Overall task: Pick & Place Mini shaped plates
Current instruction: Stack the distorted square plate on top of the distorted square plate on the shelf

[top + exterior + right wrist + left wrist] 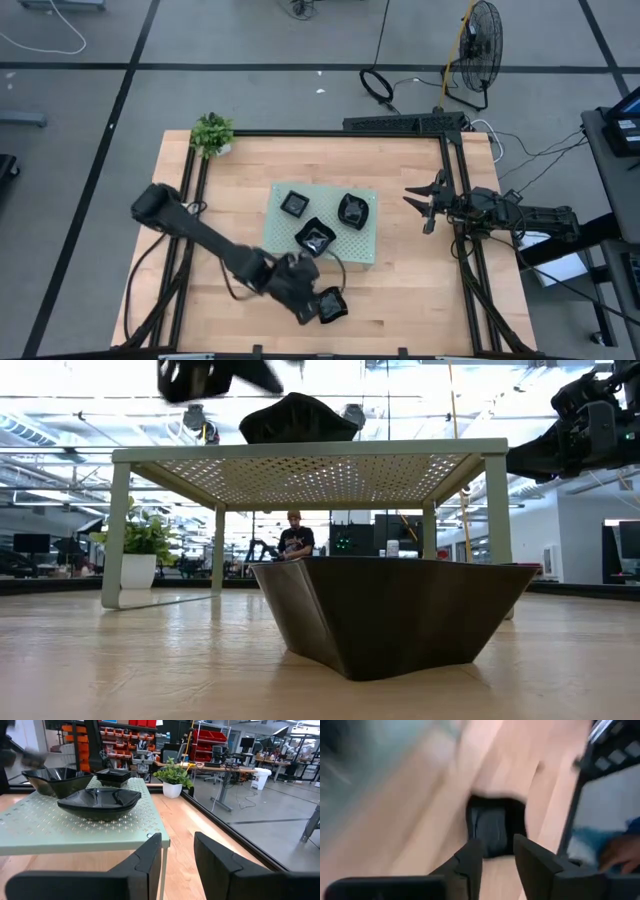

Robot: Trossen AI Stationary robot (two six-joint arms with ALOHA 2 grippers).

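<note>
Several glossy black mini plates show. Most sit on the pale green perforated board (365, 245): a stack of small square ones (294, 204), a rounded one (352, 210) and a wavy one (316, 237). Another plate (331, 306) rests by its base on the wood near the table's near edge, and it fills the low view's foreground (390, 615). My left gripper (308, 296) is part open well above that plate, which shows blurred ahead of the fingers (492, 827). My right gripper (422, 205) waits part open at the table's right side, facing the board (50, 830).
The board stands on four legs like a small table (310, 455). A potted plant (212, 132) sits at the far left corner. Black frame rails run along the table's left, far and right edges. Bare wood lies between the board and the near edge. A person (295, 538) stands far behind.
</note>
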